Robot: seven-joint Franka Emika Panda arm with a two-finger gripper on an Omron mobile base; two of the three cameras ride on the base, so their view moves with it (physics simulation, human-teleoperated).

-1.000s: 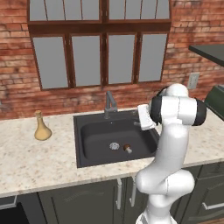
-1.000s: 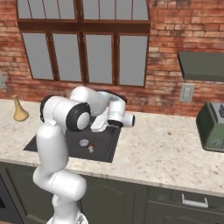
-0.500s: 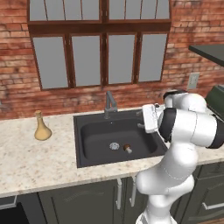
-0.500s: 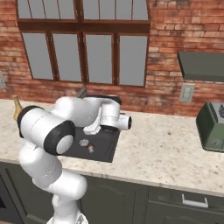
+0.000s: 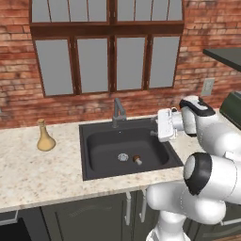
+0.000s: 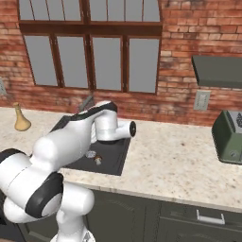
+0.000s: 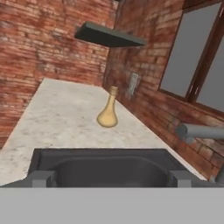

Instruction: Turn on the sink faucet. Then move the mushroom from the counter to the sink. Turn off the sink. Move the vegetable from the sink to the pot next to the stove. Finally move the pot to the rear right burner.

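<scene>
**Gripper spread and empty at the right side of the sink; mushroom in the basin**

In the hand view the two dark fingertips (image 7: 40, 178) stand far apart at the bottom of the picture, with nothing between them. The gripper (image 7: 109, 179) holds nothing and touches nothing. It points level across the sink (image 7: 109, 168), along the length of the basin.

In the left base view the white hand (image 5: 165, 124) hangs over the right rim of the sink (image 5: 89, 175), well apart from the faucet (image 5: 117, 110) at the back rim. The arm (image 5: 207, 141) bends back from it over the counter (image 5: 33, 169) to the right of the basin. In the right base view the arm (image 6: 71, 142) covers much of the sink, and the hand's dark end (image 6: 133, 128) sits over the basin's right edge.

The mushroom (image 5: 137, 160) lies on the floor of the basin, just beside the drain (image 5: 123, 157) on its right. It also shows in the right base view (image 6: 98, 160), near the front of the basin. Whether water is running cannot be told.

A tan vase (image 5: 45, 136) stands upright on the counter left of the sink, well apart from the hand. The hand view shows the vase (image 7: 108, 114) beyond the far end of the basin, and the faucet spout (image 7: 201, 131) reaches in from the right. A green toaster (image 6: 229, 137) stands on the counter far to the right.
</scene>
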